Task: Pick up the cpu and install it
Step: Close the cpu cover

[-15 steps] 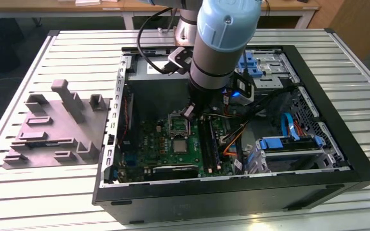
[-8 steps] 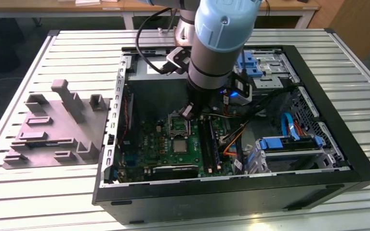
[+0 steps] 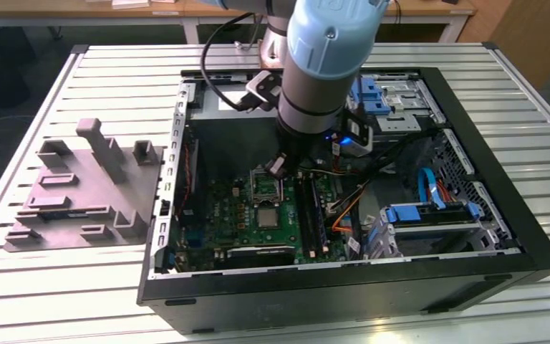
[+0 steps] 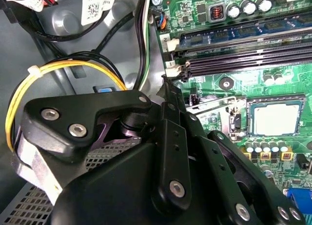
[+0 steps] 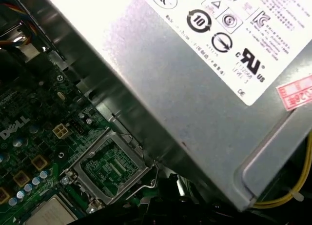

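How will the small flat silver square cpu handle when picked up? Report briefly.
The cpu, metal-topped, looks rigid, so it likely won't flex. It lies thin and flat on the green motherboard, so it is probably light and won't roll, but may be awkward to grip by its edges.

Exterior high overhead; wrist views close over motherboard (image 4: 234,88).

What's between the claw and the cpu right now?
In the exterior view, the metal socket frame lies between the claw and the cpu.
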### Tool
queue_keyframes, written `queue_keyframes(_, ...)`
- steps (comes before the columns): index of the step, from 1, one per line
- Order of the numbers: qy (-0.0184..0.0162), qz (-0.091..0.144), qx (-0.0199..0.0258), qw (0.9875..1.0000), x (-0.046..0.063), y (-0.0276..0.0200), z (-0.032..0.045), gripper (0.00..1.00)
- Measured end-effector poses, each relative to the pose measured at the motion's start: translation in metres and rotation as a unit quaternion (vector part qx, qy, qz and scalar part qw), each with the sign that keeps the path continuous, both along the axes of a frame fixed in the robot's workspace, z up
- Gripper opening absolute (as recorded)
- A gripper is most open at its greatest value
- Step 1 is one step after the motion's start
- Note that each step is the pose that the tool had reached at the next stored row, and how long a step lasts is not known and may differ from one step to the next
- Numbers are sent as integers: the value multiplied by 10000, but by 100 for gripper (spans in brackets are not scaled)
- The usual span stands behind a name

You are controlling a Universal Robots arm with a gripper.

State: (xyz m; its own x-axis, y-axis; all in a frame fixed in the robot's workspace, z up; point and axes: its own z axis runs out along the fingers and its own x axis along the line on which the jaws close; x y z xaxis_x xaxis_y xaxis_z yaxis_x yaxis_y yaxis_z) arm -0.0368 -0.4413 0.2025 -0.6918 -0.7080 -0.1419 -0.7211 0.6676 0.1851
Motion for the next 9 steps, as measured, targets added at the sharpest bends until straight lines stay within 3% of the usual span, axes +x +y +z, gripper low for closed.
queue_keyframes(9, 0, 1, 9, 10000, -26, 5, -28, 11)
